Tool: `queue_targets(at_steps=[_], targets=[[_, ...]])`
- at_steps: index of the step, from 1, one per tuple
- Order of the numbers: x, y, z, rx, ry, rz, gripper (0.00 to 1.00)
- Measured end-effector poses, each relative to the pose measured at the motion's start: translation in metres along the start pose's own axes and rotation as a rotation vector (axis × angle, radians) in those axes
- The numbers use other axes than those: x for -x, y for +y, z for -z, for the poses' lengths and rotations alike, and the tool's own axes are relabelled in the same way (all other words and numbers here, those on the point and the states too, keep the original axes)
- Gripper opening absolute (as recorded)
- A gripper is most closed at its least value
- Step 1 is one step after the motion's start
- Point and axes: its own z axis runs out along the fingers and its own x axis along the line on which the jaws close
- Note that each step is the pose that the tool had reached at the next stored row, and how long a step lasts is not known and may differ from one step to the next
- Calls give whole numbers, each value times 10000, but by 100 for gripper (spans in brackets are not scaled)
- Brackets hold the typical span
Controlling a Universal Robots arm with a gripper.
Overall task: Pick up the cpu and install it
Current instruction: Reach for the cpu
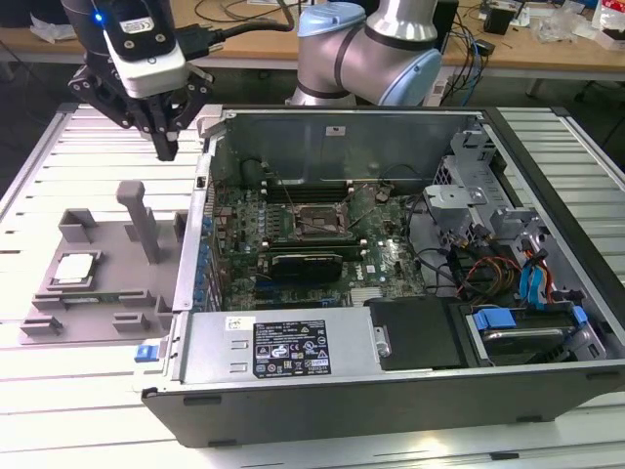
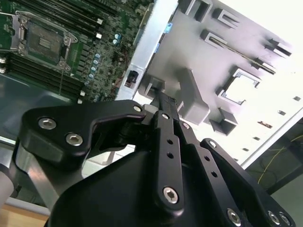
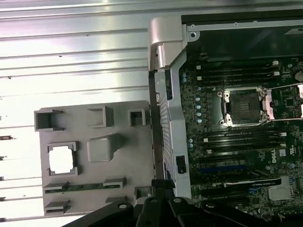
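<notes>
In the exterior view, the black two-finger gripper (image 1: 167,147) hangs above the table, just beside the rim of the open dark-grey metal computer case (image 1: 322,415). Its jaws are drawn together with nothing between them. The cpu (image 1: 76,269), a small flat square chip with a pale silver top, lies in a recess of the grey plastic fixture tray (image 1: 117,285), on the exterior view's left of the case and well apart from the gripper. The tall grey upright post (image 1: 143,220) stands on the tray between the two. I judge a low sideways pass could clip it. A white printed label (image 1: 293,344) sits on the silver-grey power supply box. I leave its print unread.

In the second wrist view, the gripper (image 2: 163,101) points at the post (image 2: 189,94). The cpu (image 2: 244,90) is glared to white in its recess, so I can't tell its edges there. I'd worry about a skewed pinch on so thin a part.

In the first wrist view, the gripper (image 3: 161,187) lines up with the case wall. The cpu (image 3: 61,159) lies to one side of that wall and the dark square socket frame with its metal bracket (image 3: 244,106) to the other. A chip set down tilted or turned could bend the contacts. Small white lettering shows on the green motherboard (image 3: 208,156).
</notes>
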Motion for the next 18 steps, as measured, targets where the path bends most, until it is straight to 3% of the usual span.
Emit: queue_targets(at_steps=[6,10,16,18], targets=[[-153,-11,4,0,0,0,11],[-296,-22,8,0,0,-1,11],[-436,-32,12,0,1,0,11],[-534,-40,14,-1,0,-1,11]])
